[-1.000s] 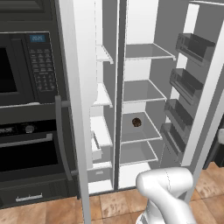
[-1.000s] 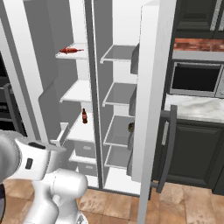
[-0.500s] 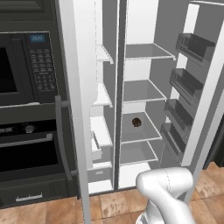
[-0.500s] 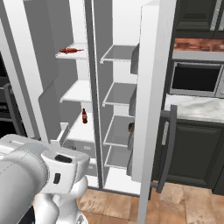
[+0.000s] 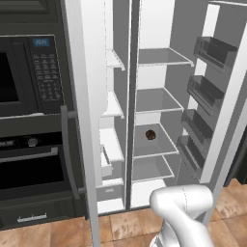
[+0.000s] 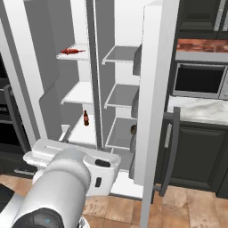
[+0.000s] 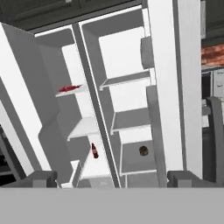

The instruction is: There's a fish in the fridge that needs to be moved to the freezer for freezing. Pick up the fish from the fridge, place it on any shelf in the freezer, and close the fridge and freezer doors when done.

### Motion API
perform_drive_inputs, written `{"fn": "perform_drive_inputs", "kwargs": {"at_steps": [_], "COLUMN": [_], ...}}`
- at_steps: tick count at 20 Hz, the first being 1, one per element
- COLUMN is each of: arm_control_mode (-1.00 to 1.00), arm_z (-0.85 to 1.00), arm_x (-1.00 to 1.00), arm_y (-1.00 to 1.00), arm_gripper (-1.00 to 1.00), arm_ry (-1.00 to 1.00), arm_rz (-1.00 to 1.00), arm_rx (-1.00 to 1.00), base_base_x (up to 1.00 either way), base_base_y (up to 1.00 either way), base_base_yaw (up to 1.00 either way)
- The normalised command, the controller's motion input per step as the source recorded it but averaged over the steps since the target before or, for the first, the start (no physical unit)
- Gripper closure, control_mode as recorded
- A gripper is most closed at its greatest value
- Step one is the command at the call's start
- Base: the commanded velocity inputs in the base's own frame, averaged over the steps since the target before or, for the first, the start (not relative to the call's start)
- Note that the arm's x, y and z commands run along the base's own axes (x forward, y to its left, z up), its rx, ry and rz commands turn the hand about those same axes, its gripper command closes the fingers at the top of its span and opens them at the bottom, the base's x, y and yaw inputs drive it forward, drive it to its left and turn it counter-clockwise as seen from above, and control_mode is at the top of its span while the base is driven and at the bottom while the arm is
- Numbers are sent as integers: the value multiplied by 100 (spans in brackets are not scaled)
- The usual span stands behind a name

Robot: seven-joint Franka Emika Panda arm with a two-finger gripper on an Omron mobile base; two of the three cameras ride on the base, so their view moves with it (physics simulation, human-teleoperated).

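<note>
- Fridge door [image 7: 175, 87] and freezer door [image 7: 26, 87] are both standing wide open, flanking the hand right and left; closing them looks like the step remaining.
- Fridge [image 5: 157, 24] is sitting straight ahead of the hand, freezer [image 7: 83, 127] ahead-left.
- Gripper [image 7: 114, 179] is hanging back from the unit, jaws spread wide, gripping nothing.
- Red long thing, probably the fish [image 7: 69, 89], is lying on an upper freezer shelf, up-left of the hand and well apart from it.
- Dark bottle [image 7: 93, 150] is standing on a lower freezer shelf.
- Small brown round thing [image 7: 143, 151], too small to identify, is sitting on a fridge shelf ahead.
- Risks: spread fingers snagging a door edge or bar handle mid-swing; door left ajar; a hard slam shaking the fish off its shelf.
</note>
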Motion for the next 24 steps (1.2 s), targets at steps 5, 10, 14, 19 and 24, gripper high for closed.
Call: {"fn": "perform_drive_inputs", "kwargs": {"at_steps": [5,10,14,19,24], "arm_control_mode": [-100,-100,-100,-100,-100], "arm_z": [-66,-71,-64,-49,-29], "arm_x": [50,40,35,70,51], "arm_y": [-39,-47,-50,-51,-71], "arm_gripper": [-100,-100,-100,-100,-100], "arm_ry": [-19,-18,-18,-11,-1], "arm_rz": [3,1,0,0,0], "arm_rx": [0,-2,-4,0,0], "base_base_x": [0,0,0,0,0], "base_base_y": [0,0,0,0,0], "base_base_yaw": [0,0,0,0,0]}}
